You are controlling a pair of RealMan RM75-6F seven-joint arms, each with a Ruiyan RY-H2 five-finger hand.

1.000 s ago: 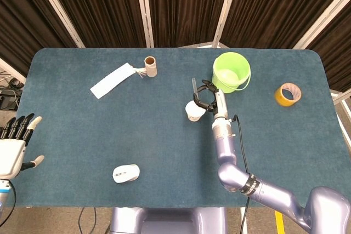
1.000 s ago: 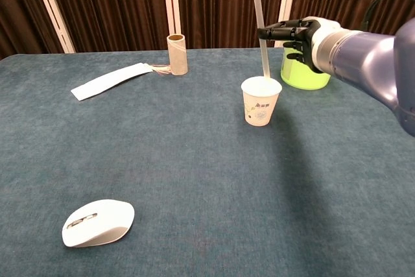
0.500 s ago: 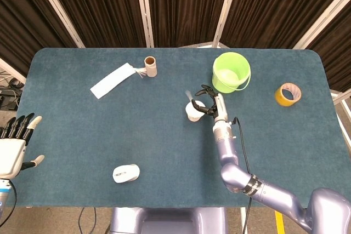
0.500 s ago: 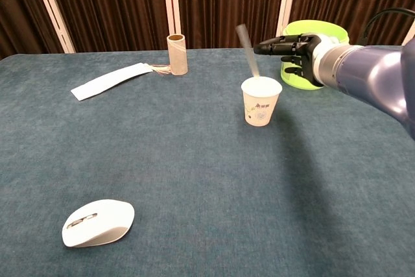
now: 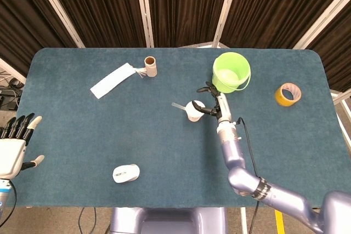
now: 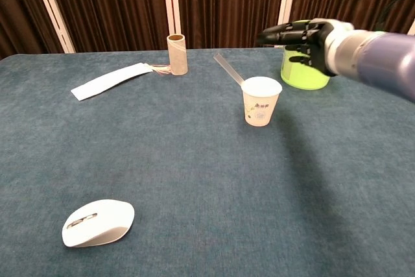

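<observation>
— Where is the paper cup (image 6: 261, 100)?
— Upright, just before the green bucket (image 6: 303, 71), white with a small print.
— And the straw (image 6: 228, 69)?
— Pale, leaning from the cup's rim, away from the bucket.

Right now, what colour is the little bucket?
Bright green bucket, clearest in the head view.

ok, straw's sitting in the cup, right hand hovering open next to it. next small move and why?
Probably pull the right robot hand back toward the robot, away from the cup. It holds nothing, and the straw leans on the cup's rim, tilted left. A straight retreat seems least likely to bump the cup, the straw or the green bucket behind.
</observation>
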